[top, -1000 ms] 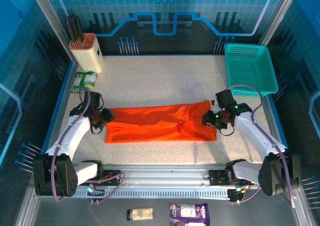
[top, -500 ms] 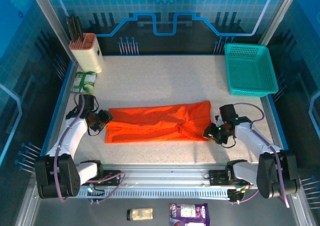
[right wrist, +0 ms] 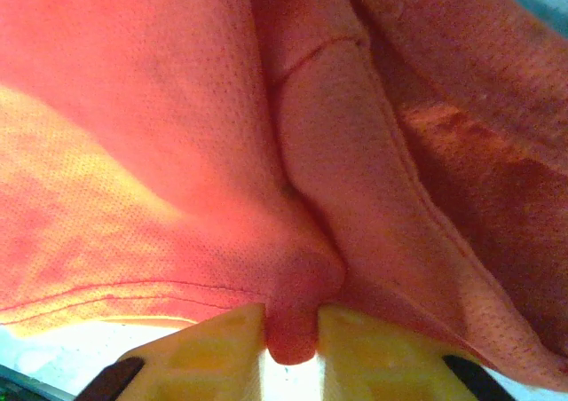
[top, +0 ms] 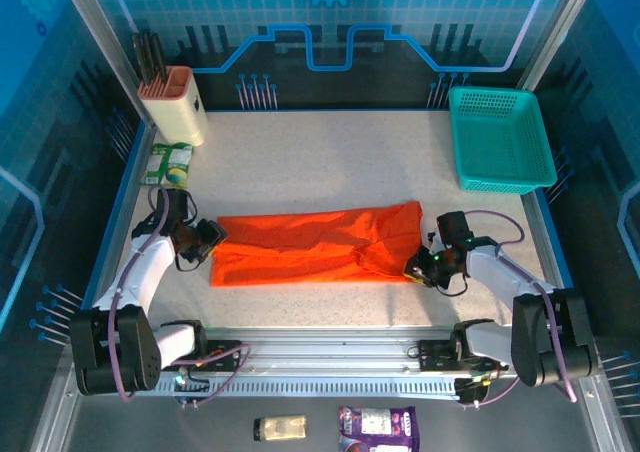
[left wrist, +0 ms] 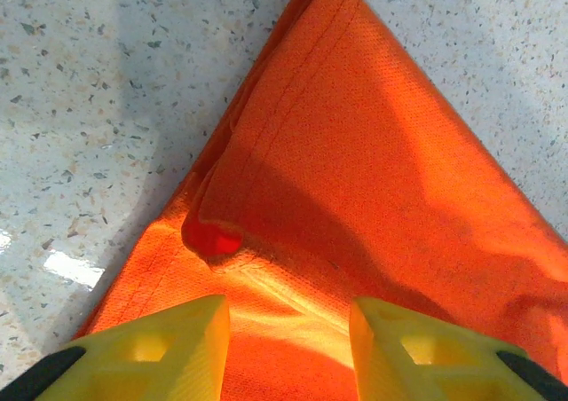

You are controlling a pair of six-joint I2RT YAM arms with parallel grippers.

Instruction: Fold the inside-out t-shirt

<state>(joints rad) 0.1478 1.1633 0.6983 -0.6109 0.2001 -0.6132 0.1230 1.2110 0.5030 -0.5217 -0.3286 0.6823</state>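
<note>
- Two arms are down low on the table [top: 330, 142], one at each end of the shirt [top: 310, 244].
- Shirt's bright orange, lying mid-table as a long flat band running 9 to 3 o'clock. It's a bit rumpled toward the 3 o'clock end.
- Left gripper [top: 212, 237] sits at the shirt's 9 o'clock end. On its wrist cam the yellow fingers [left wrist: 173, 348] stand apart, with cloth lying flat across the gap between them and a hemmed corner pointing off to 12 o'clock. Looks open to me.
- Right gripper [top: 416, 266] is at the shirt's 4 o'clock corner. Its fingers [right wrist: 209, 343] are squeezed in on a little ridge of fabric, so it's got hold of the shirt there. Seams run up from that pinch toward 12.
- Teal basket [top: 500, 142] is off at the table's 1 o'clock corner, well apart from the shirt.
- Beige holder [top: 178, 102] with dark sticks in it stands at 11 o'clock, green packet [top: 168, 162] just beside it.
</note>
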